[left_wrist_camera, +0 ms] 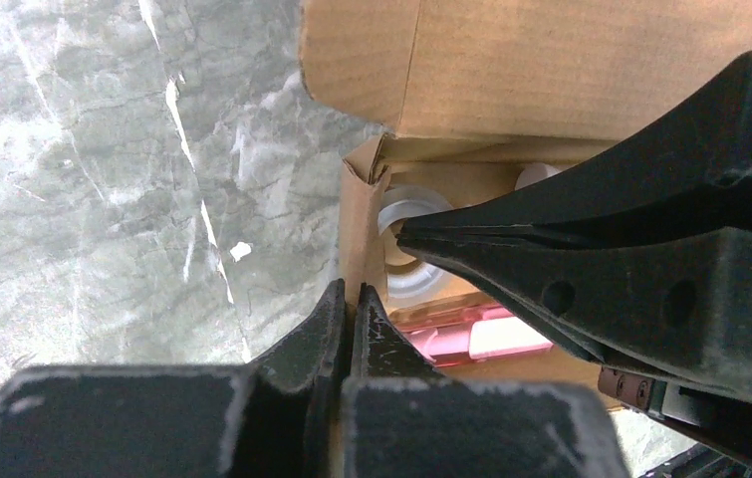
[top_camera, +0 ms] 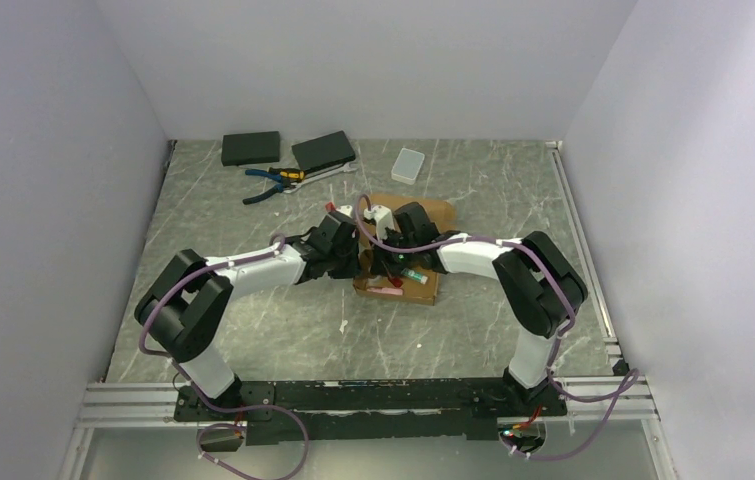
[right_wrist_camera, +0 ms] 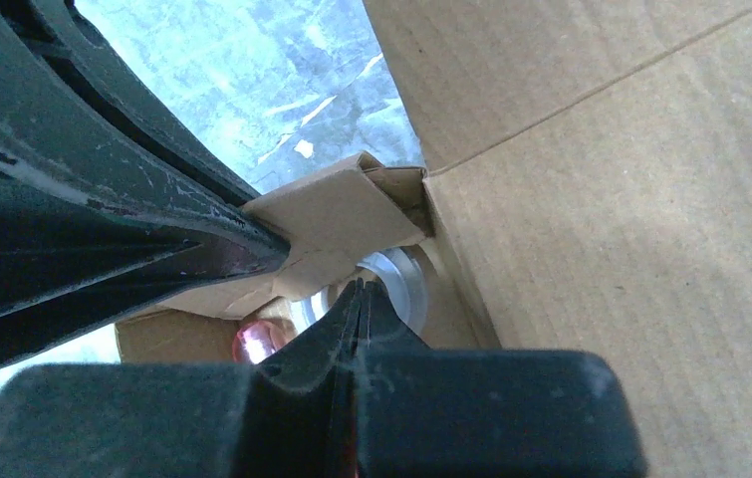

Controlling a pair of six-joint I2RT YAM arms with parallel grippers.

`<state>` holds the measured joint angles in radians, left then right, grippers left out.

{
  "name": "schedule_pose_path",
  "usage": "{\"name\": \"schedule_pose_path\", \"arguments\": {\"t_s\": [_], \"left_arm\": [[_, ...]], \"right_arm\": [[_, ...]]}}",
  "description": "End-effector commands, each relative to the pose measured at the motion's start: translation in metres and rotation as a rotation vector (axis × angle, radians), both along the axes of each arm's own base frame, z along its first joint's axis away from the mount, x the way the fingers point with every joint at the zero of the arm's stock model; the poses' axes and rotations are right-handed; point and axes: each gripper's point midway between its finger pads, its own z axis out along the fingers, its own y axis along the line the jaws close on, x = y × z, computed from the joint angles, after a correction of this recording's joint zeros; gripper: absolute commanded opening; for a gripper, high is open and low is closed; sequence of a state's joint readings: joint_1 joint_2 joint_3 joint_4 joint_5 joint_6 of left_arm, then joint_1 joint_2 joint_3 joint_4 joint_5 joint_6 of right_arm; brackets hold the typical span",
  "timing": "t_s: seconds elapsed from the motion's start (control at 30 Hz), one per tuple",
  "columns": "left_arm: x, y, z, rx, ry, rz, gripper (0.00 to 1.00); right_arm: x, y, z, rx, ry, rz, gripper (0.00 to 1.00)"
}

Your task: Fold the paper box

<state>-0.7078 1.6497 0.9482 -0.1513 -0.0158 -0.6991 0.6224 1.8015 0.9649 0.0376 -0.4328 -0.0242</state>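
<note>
The paper box [top_camera: 415,289] is brown cardboard, partly formed, in the middle of the table with its lid flap [top_camera: 423,211] open toward the back. My left gripper [top_camera: 355,262] is shut on the box's left side wall [left_wrist_camera: 356,234], with cardboard pinched between its fingers [left_wrist_camera: 332,324]. My right gripper [top_camera: 385,262] is shut, its tips [right_wrist_camera: 360,291] inside the box near that left corner, beside a clear tape roll [right_wrist_camera: 403,277]. The tape roll [left_wrist_camera: 406,214] and a pink item [left_wrist_camera: 471,339] lie in the box. The right gripper's fingers [left_wrist_camera: 591,269] cover much of the interior.
Two flat black boxes [top_camera: 251,148] [top_camera: 323,150] and a translucent white case [top_camera: 408,165] lie at the back. Blue-handled pliers [top_camera: 271,184] and a yellow-handled tool [top_camera: 298,175] lie behind the left arm. Walls enclose three sides.
</note>
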Motion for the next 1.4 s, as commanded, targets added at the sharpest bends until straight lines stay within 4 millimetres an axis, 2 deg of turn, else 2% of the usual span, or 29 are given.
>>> {"name": "schedule_pose_path", "arguments": {"t_s": [0.0, 0.37, 0.63, 0.73, 0.83, 1.07, 1.2, 1.27, 1.37], "left_arm": [[0.008, 0.000, 0.025, -0.022, -0.068, 0.011, 0.03], [0.010, 0.007, 0.022, 0.025, -0.082, 0.012, 0.09], [0.010, 0.006, 0.016, 0.033, -0.081, -0.011, 0.10], [0.010, 0.003, 0.013, 0.035, -0.075, -0.030, 0.11], [0.011, 0.001, 0.008, 0.056, -0.073, -0.043, 0.00], [0.013, 0.005, 0.002, 0.251, -0.097, -0.053, 0.00], [0.012, 0.007, 0.002, 0.341, -0.111, -0.056, 0.21], [0.012, 0.007, 0.003, 0.353, -0.116, -0.058, 0.27], [0.014, 0.005, 0.004, 0.353, -0.119, -0.061, 0.31]], "right_arm": [[0.011, -0.010, 0.004, -0.073, -0.062, -0.008, 0.00], [0.006, -0.028, -0.002, -0.160, -0.085, 0.016, 0.00], [0.007, -0.032, 0.009, -0.155, -0.121, 0.017, 0.00], [0.002, -0.025, 0.018, -0.099, -0.108, 0.046, 0.00], [-0.006, -0.014, 0.033, -0.020, -0.088, 0.093, 0.00], [-0.020, 0.000, 0.078, 0.134, -0.087, 0.186, 0.00], [-0.017, -0.011, 0.098, 0.179, -0.104, 0.196, 0.00], [-0.015, -0.019, 0.107, 0.186, -0.128, 0.210, 0.00], [-0.011, -0.032, 0.120, 0.201, -0.166, 0.228, 0.03]]}}
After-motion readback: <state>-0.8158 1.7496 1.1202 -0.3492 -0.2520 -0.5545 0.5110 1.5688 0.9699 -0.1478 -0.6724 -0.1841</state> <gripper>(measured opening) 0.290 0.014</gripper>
